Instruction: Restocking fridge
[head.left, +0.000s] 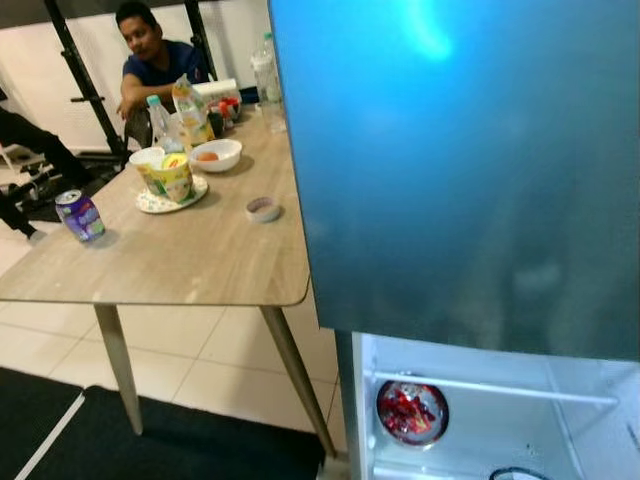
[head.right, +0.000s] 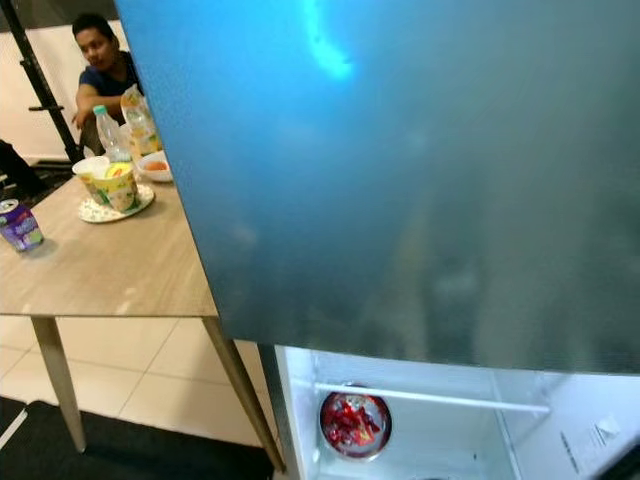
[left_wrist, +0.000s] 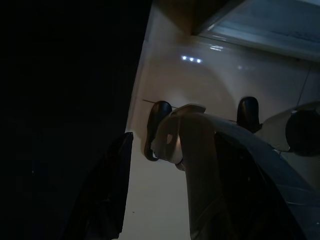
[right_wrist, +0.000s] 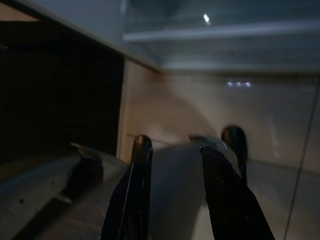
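Blue fridge door (head.left: 460, 170), bowl of red pieces (head.left: 411, 411) inside, purple can (head.left: 80, 215), labels unreadable

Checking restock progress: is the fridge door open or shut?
Open: below the blue door, the lit white interior shows, with a bowl of red pieces behind the shelf rail.

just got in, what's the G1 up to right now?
It is standing at the fridge, whose lower compartment is open and lit, with a bowl of red pieces behind the shelf rail. Both arms hang low: the right gripper has its jaws apart with nothing between them, and the left gripper is likewise open and empty. The table holds a can, bowls and bottles; a person sits behind it.
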